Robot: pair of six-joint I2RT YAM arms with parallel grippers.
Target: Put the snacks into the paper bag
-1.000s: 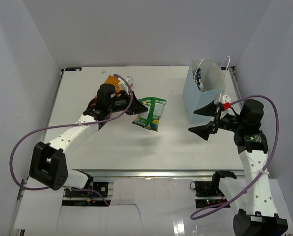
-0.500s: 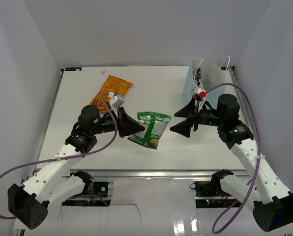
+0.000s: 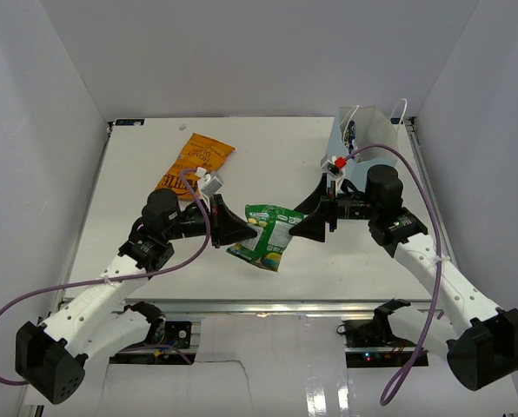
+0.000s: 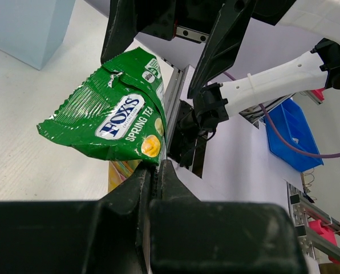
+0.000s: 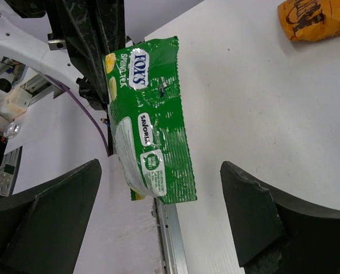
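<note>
Green packet (image 3: 266,236), printed "FOX'S SPRING TEA", at the centre of the top view, between the two arms. The left tool (image 3: 249,229) is clamped on the packet's left edge, its fingers pressed together with only the foil between them. In the left wrist view the closed fingers sit at the bottom centre of the frame and the packet rises from them toward the upper left. The packet's lower corner is clear of the tabletop (image 3: 268,143).

The right tool (image 3: 294,222) stands just right of centre with its fingers wide apart and holds nothing. It faces the left tool across the packet. In the right wrist view one finger lies at the lower left and the other at the lower right, with the packet's free end between them and a gap on each side.

The paper bag (image 3: 363,155), light blue with white cord handles, stands upright at the upper right of the tabletop, behind the right arm. Its mouth is open, and a blue-and-white packet (image 3: 350,135) shows inside it.

The orange bag (image 3: 195,163) lies flat at the upper left of the tabletop, behind the left arm and well apart from the paper bag.
</note>
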